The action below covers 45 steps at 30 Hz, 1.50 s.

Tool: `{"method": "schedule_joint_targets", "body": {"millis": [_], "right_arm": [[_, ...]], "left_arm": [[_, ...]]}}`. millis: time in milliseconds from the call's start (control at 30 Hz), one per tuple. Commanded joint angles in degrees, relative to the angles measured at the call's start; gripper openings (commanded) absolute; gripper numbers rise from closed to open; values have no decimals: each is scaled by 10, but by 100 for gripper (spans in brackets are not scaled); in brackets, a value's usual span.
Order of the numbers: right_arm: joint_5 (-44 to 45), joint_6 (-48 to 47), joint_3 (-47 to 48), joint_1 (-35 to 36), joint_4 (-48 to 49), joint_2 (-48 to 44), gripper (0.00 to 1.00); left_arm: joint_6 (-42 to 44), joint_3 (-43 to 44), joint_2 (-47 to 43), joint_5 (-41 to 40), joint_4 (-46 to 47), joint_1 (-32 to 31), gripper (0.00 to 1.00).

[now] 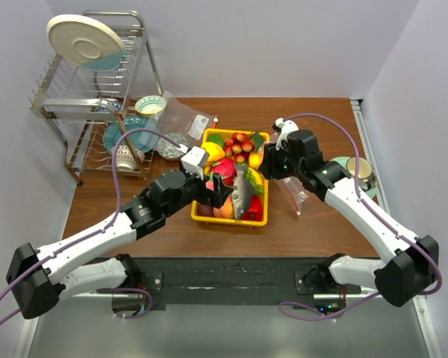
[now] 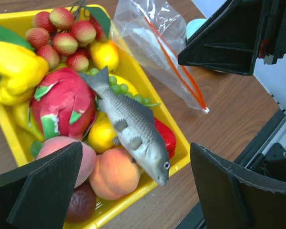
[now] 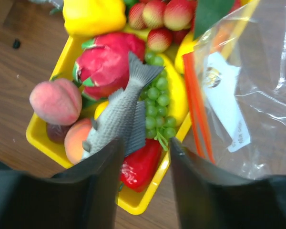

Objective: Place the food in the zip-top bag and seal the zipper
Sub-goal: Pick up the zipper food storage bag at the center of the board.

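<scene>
The yellow tray point(image 1: 231, 220) holds the food: a grey fish point(image 2: 133, 129) lies on top, with a dragon fruit point(image 2: 62, 102), yellow pepper point(image 2: 14, 69), peaches point(image 2: 114, 171), red pepper point(image 3: 143, 162) and grapes point(image 3: 157, 105). My left gripper point(image 2: 133, 191) is wide open and empty above the tray's near corner, over the fish's head and a peach. My right gripper point(image 3: 145, 191) is open and empty above the tray's right rim point(image 3: 136, 203). The crinkled zip-top bag point(image 3: 262, 95) lies just right of the tray, its orange-red zipper point(image 3: 198, 109) beside the rim.
A dish rack point(image 1: 89, 97) with a plate point(image 1: 84, 41) and bowls stands at the back left. A flatter clear bag point(image 1: 183, 119) with a white label lies behind the tray. A cup point(image 1: 361, 173) on a teal saucer sits at the right.
</scene>
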Motion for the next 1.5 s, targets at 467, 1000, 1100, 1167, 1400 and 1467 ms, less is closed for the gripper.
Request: {"method": "schedule_joint_targets", "body": {"millis": [467, 1000, 1100, 1167, 1400, 1467], "right_arm": [[217, -39, -7, 1, -72, 29, 55], [314, -33, -20, 0, -29, 79, 46], [324, -31, -25, 1, -18, 100, 44], [326, -29, -31, 1, 1, 111, 39], [276, -31, -35, 0, 51, 143, 0], [250, -37, -25, 1, 53, 129, 0]], "left_arm": [[3, 44, -4, 2, 25, -3, 99], [9, 43, -11, -7, 13, -3, 100], [9, 43, -5, -6, 15, -3, 100], [10, 45, -1, -4, 16, -3, 100], [10, 49, 8, -2, 16, -3, 100], [8, 49, 10, -2, 17, -3, 100]]}}
